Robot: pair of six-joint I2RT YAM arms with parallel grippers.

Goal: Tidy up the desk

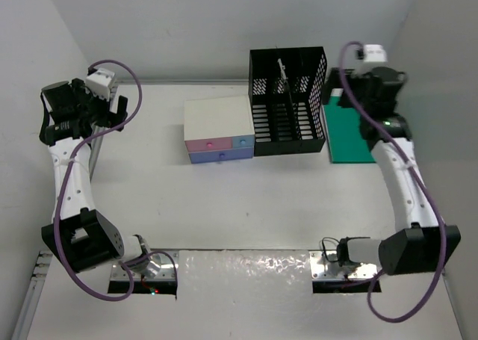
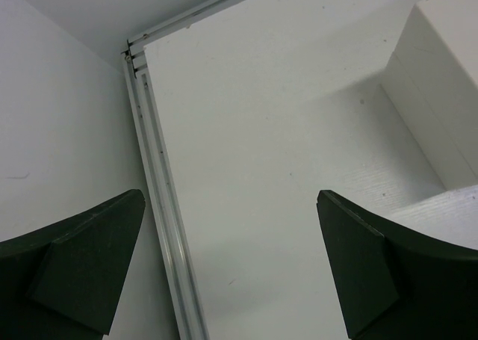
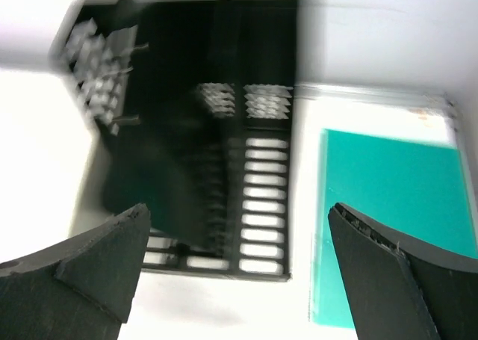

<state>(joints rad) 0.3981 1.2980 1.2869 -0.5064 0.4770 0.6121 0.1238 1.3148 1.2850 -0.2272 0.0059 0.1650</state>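
The desk [image 1: 224, 205] is a white tabletop with a thin grey rim [image 2: 160, 205]. My left gripper [image 1: 117, 108] hovers over its far left corner, open, with only bare desk between its fingers [image 2: 230, 198]. At the far right, my right gripper [image 1: 349, 90] hangs above the gap between a black mesh organizer [image 1: 287, 101] and a green pad [image 1: 347, 134]. It is open and empty [image 3: 239, 213]. The right wrist view is blurred; it shows the organizer [image 3: 202, 153] on the left and the green pad [image 3: 396, 213] on the right.
A small white-topped box with pink and blue drawers [image 1: 218, 131] stands against the organizer's left side; its white side [image 2: 448, 93] shows in the left wrist view. A thin pale item [image 1: 282, 71] stands inside the organizer. Walls close off the left, back and right.
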